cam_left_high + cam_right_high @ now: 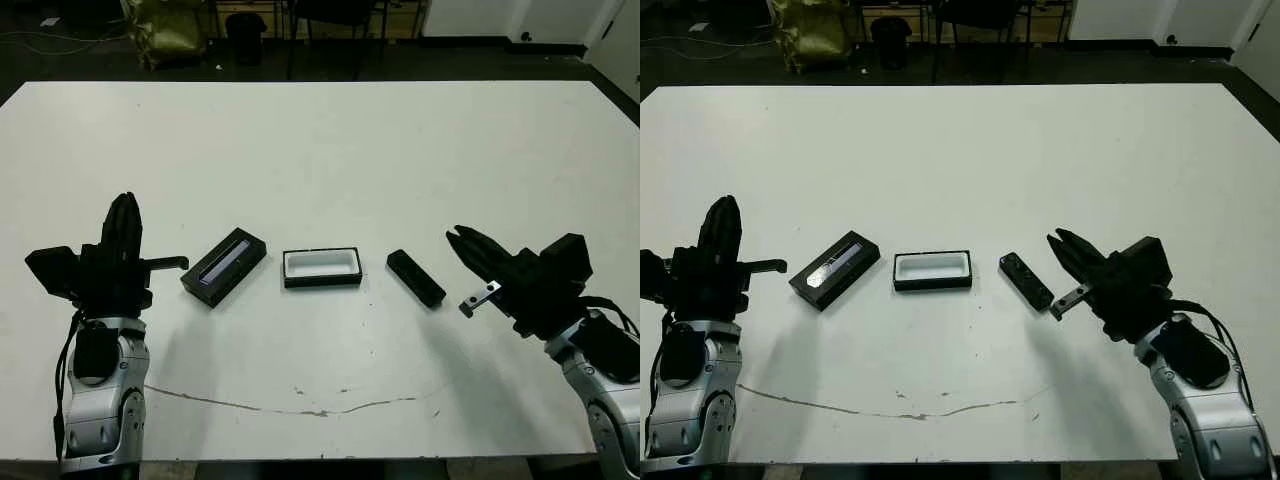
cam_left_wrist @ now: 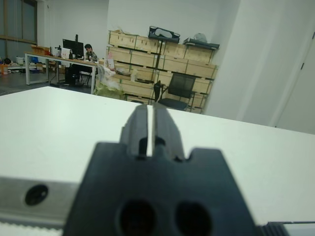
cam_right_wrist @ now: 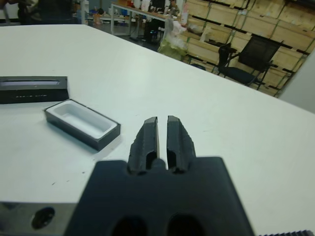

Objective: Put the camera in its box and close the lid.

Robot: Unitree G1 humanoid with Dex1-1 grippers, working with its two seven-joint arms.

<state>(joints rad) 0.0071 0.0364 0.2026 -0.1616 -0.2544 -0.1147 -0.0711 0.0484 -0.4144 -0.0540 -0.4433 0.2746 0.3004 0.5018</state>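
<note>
Left eye view showed three things lying in a row across the middle of the white table (image 1: 330, 150): the lid (image 1: 224, 266) with its pale stripe on the left, the box (image 1: 321, 267) with its white lining facing up in the centre, and the camera (image 1: 415, 277) on the right, set at a slant. All three lay apart from one another, none touching.

The left gripper (image 1: 124, 207) stood at the table's left side, well left of the lid, its forearm rising nearly upright from the near edge and its fingers pointing away from the robot. Those fingers were pressed together around nothing, with only a hairline slit between them in the left wrist view.

The right gripper (image 1: 455, 237) reached in from the near right corner, the forearm angled up and leftward, its tips near the camera's right side but clear of it. Its fingers were likewise clenched on nothing, a thin gap showing in the right wrist view.
</note>
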